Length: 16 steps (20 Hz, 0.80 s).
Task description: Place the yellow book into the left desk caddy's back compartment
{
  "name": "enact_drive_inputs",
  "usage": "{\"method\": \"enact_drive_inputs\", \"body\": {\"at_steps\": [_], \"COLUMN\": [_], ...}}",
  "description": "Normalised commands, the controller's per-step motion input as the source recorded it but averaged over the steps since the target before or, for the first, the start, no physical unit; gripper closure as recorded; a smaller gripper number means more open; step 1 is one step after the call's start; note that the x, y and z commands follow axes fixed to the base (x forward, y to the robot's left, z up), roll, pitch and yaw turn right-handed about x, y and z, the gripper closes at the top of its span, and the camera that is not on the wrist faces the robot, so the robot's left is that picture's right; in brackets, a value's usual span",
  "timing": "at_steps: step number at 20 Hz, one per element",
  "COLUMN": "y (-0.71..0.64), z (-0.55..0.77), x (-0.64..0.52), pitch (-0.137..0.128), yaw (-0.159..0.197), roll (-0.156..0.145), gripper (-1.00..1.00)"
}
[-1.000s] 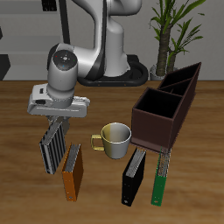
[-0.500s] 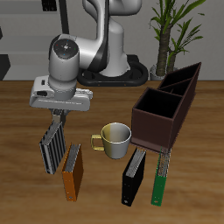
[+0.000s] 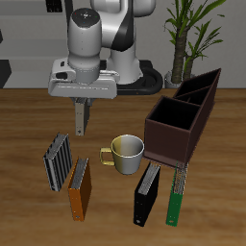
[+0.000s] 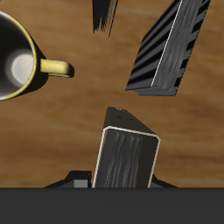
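while the end effector [image 3: 81, 120] hangs above the counter [image 3: 24, 135], it pinches the yellow book [image 3: 80, 117] upright between its fingers, clear of the surface, behind the mug [image 3: 126, 152] and well apart from the left desk caddy [image 3: 183, 123].

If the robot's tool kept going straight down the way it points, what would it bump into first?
Probably just the bare table. The tool holds the yellow book upright, and this book's lower edge would touch the wood first, between the striped book and the mug. Depth is hard to judge.
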Motion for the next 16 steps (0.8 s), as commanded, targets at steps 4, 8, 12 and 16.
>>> {"method": "enact_drive_inputs", "body": {"at_steps": [4,8,12,16], "y": [0.45,0.39,0.33,0.51], "z": [0.49,0.48,0.37,0.3], "x": [-0.19,-0.17,-0.17,-0.24], "pitch": [-0.063,-0.057,-0.042,-0.049], "yaw": [-0.001,-0.001,-0.02,0.004], "roll": [0.055,0.041,0.037,0.049], "gripper": [1.0,1.0,1.0,1.0]}}
